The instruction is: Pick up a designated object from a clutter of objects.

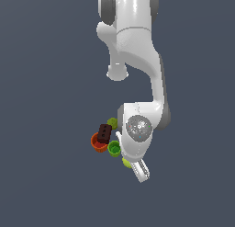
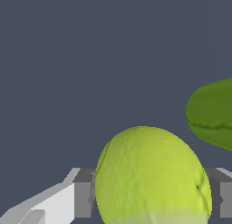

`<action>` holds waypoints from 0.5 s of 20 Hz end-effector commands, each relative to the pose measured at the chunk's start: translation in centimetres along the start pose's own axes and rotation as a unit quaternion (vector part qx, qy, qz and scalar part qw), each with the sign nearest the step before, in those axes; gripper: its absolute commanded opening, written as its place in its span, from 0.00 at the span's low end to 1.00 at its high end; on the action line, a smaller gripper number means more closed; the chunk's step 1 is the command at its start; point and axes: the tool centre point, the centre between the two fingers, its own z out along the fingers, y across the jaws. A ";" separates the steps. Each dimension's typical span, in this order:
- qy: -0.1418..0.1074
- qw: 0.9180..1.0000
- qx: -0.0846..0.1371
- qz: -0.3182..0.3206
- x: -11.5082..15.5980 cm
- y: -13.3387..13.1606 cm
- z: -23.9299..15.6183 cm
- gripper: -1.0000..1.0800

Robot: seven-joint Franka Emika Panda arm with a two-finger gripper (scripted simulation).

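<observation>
Yellow-green ball [image 2: 152, 175] sits between the gripper [image 2: 152, 198] pads, beside the green cup [image 2: 213, 114]; contact not discernible. Likely light, slightly soft, rolls easily; grip across widest middle.

Grey floor [image 1: 46, 129] — bowl [image 1: 98, 144], cup [image 1: 114, 149], ball [image 1: 126, 162] on it

The arm [image 1: 137, 83] hangs over the clutter. A brown block [image 1: 105, 133] leans on the orange-red bowl [image 1: 97, 144], beside the green cup [image 1: 114, 149].
</observation>
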 end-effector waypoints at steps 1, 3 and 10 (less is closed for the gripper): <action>0.000 1.000 0.001 0.000 0.0 0.2 -0.7 0.00; 0.000 1.000 0.001 0.000 0.1 0.6 -1.4 0.00; 0.000 1.000 0.001 0.000 0.1 2.7 -5.2 0.00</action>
